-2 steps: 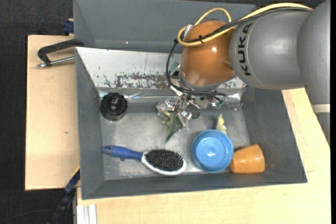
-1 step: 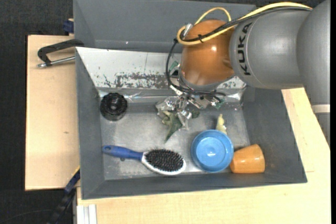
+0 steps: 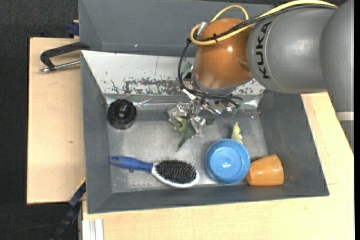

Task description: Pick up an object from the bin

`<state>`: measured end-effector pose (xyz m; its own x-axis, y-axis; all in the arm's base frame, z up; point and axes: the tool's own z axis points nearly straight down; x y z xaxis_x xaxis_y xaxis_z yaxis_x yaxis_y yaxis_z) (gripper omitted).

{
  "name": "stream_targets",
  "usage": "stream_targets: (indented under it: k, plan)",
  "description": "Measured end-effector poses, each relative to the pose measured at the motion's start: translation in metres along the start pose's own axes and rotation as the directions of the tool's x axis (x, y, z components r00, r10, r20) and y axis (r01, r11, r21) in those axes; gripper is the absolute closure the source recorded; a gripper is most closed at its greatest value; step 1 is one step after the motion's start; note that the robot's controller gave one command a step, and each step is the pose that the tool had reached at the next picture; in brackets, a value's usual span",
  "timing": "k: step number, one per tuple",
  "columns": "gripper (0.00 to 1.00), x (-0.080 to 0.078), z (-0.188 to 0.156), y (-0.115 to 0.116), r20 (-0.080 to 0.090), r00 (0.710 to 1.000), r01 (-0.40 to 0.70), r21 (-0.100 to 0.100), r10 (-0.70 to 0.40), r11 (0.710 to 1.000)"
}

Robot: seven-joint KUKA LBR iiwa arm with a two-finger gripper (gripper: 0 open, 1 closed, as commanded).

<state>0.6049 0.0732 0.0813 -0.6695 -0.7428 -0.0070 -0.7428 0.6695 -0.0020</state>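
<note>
While the tool [image 3: 194, 111] hangs low at the centre of the bin [image 3: 94, 137], wide or narrow I cannot tell, just over a dark green sprig [image 3: 184, 131] at its seven o'clock, the grasp seems in hand, calling next for a firm grip and a straight lift.

I read the bin [image 3: 95, 137] as matt grey metal, its back wall brighter, scuffed and speckled. Blue cup [image 3: 226, 161]: smooth glossy plastic. Orange cup [image 3: 265, 171]: plastic, slightly translucent. Brush [image 3: 169, 171]: glossy blue plastic handle, black bristles. Black cap [image 3: 121, 113]: dull, ribbed. Gripper [image 3: 194, 112]: bright bare metal. Wrist cover [image 3: 222, 59]: shiny orange.
</note>
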Motion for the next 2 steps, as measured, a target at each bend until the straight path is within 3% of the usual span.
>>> stream_targets:
  k: [2]
  plan:
    - [1.00, -0.0036, -0.0199, -0.0007, 0.000, 1.000, -0.005, 0.000, 0.005, 1.000]
